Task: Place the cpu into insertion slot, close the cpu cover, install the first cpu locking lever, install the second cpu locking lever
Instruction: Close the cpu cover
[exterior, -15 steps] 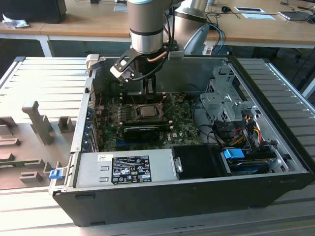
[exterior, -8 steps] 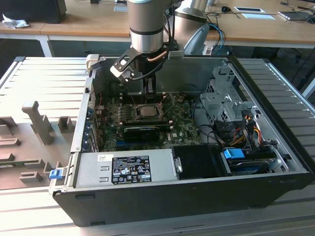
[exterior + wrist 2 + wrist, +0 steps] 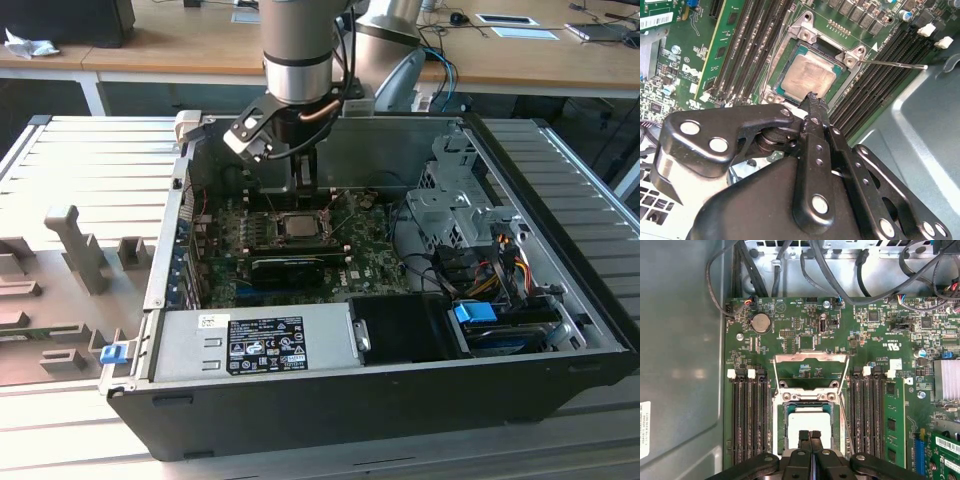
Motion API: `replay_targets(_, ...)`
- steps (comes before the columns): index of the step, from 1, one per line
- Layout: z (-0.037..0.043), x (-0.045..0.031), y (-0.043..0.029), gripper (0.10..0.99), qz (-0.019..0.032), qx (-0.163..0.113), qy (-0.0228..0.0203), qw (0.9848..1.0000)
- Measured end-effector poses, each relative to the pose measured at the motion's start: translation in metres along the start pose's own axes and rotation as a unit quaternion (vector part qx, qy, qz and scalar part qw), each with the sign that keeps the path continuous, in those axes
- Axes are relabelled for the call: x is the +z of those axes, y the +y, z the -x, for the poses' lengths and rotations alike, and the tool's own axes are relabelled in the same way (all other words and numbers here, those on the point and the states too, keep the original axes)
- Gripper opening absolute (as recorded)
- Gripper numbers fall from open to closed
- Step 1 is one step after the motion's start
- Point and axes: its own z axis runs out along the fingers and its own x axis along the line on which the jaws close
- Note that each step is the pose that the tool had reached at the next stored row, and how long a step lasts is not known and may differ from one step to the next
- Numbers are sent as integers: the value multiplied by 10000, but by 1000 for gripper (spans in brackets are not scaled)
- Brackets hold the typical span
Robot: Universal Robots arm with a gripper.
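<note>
Black steel fingers [image 3: 803, 436] pressed tight together, no gap, nothing in them. My gripper [image 3: 813, 96] hangs right over the cpu [image 3: 810, 422]. The tips overlap one edge of its silver-grey face in both wrist views, but I can't tell if they touch it.

The cpu [image 3: 807, 75] is seated flat in the insertion slot [image 3: 781, 412], with the dark socket border visible around it.

The cpu cover [image 3: 811, 359] is swung up off the socket and stands open just beyond the chip. It's a thin silvery frame, and the green board [image 3: 805, 320] shows through its cut-out.

A thin wire lever [image 3: 900, 64] juts out free over the long black memory slots [image 3: 870, 410]. A second bank of slots [image 3: 747, 415] flanks the socket's other side.

Further along the board there's a coin battery [image 3: 760, 322], then black cables [image 3: 840, 285] against the case wall.

In the exterior view, clock face centred on the cpu [image 3: 298, 224]:
- My gripper [image 3: 303, 188] comes down from 12 o'clock, just above the chip.
- The long black card [image 3: 295, 265] lies at 6 o'clock, near.
- The grey power supply [image 3: 250, 340] sits past it, toward 7.
- The drive cage [image 3: 450, 200] is at 3 o'clock.
- A blue tab [image 3: 475, 312] is at 4 o'clock.
- The open case [image 3: 400, 400] sits on a grey slatted table [image 3: 90, 160].
</note>
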Motion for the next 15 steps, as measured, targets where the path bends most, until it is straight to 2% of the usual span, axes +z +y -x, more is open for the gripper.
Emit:
replay_targets(11,0,-31,25,106,-1,0,-2,10000)
replay_targets(15,-2,-129,35,106,-1,0,-3,10000)
